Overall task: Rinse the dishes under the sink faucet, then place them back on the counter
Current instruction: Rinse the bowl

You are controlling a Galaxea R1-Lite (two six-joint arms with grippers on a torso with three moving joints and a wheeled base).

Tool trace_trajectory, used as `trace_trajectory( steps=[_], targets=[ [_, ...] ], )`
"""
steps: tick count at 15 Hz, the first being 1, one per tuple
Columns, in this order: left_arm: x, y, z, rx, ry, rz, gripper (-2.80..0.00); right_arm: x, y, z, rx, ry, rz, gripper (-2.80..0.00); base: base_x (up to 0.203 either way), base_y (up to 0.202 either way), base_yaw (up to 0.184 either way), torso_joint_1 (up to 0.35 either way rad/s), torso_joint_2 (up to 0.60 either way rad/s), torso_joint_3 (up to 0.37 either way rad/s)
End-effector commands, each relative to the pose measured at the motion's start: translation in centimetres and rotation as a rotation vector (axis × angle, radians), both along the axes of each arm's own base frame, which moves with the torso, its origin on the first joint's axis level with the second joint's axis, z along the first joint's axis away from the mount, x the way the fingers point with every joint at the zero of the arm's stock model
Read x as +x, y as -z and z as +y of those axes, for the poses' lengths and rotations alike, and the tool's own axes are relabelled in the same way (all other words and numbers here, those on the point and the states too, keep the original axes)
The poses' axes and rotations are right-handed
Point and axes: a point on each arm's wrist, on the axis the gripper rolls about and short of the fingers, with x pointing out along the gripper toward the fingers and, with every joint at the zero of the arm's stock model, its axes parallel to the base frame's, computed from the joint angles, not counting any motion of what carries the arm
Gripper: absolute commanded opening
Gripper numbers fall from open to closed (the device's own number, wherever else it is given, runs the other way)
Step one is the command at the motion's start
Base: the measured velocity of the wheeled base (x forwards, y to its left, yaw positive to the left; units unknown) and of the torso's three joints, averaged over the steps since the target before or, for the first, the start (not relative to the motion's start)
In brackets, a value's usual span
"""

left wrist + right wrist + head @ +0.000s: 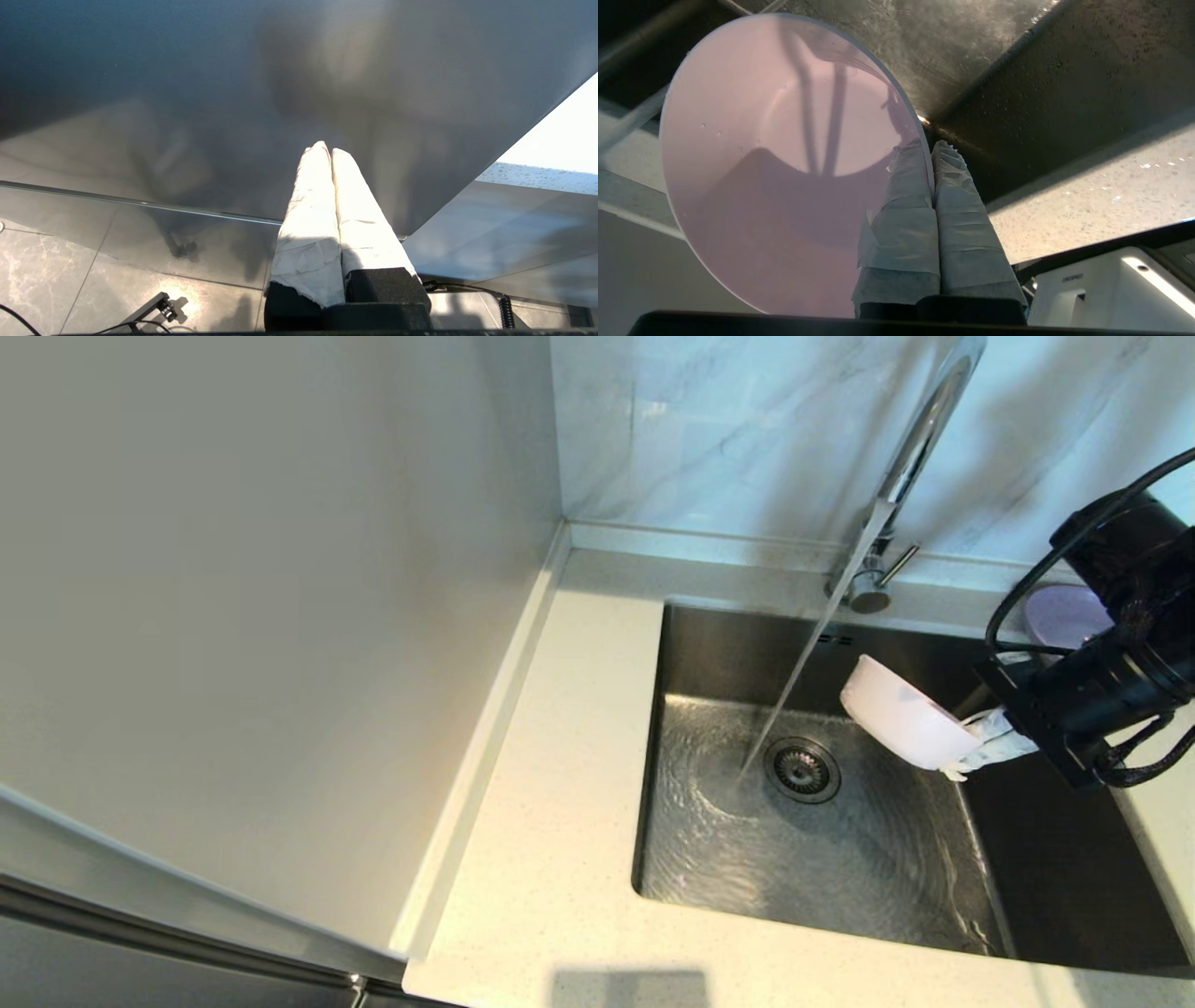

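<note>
pink bowl held beside the stream, not yet under it

i have the right gripper (971, 747) over the right half of the sink (1074, 915), its wrapped fingers (962, 219) pinched on the rim of the pale pink bowl (901, 709). in the right wrist view the rim sits between the two pads, one inside the bowl and one outside. the bowl is tilted, hanging above the basin and touching nothing else that i can see.

what matters for my next move is the gap: the water (794, 681) from the sink faucet (910, 448) falls in a slanted line to just beside the drain (803, 770), and the bowl lies to the right of that line, near it but apart. from the fingers the bowl extends leftward, toward the stream, so i judge a short carry to the left should bring it under the flow.

the lavender plate (1064, 616) waits on the counter (551, 728) behind the right arm. the left gripper (329, 154) is parked away from the sink, fingers pressed together on nothing.
</note>
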Motion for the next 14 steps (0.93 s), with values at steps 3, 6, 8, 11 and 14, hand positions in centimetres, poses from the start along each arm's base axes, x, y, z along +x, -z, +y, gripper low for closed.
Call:
trace_trajectory(
  steps=[3, 6, 8, 11, 14],
  targets=[
    [0.0, 0.0, 0.0, 0.0, 0.0, 0.0, -2.8, 1.6, -0.4, 0.0, 0.026, 0.019, -0.058, -2.8, 0.0, 0.0, 0.0, 0.0, 0.0, 0.0],
    [0.0, 0.0, 0.0, 0.0, 0.0, 0.0, -2.8, 2.6, -0.7, 0.1, 0.055, 0.001, -0.079, -2.8, 0.0, 0.0, 0.0, 0.0, 0.0, 0.0],
    [0.0, 0.0, 0.0, 0.0, 0.0, 0.0, -2.8, 3.2, -0.6, 0.1, 0.056, 0.002, -0.084, -2.8, 0.0, 0.0, 0.0, 0.0, 0.0, 0.0],
    [0.0, 0.0, 0.0, 0.0, 0.0, 0.0, -2.8, 3.6, -1.0, 0.1, 0.057, 0.0, -0.102, -2.8, 0.0, 0.0, 0.0, 0.0, 0.0, 0.0],
    [0.0, 0.0, 0.0, 0.0, 0.0, 0.0, -2.8, 4.0, -1.8, 0.2, 0.058, -0.001, -0.139, -2.8, 0.0, 0.0, 0.0, 0.0, 0.0, 0.0]
  ],
)
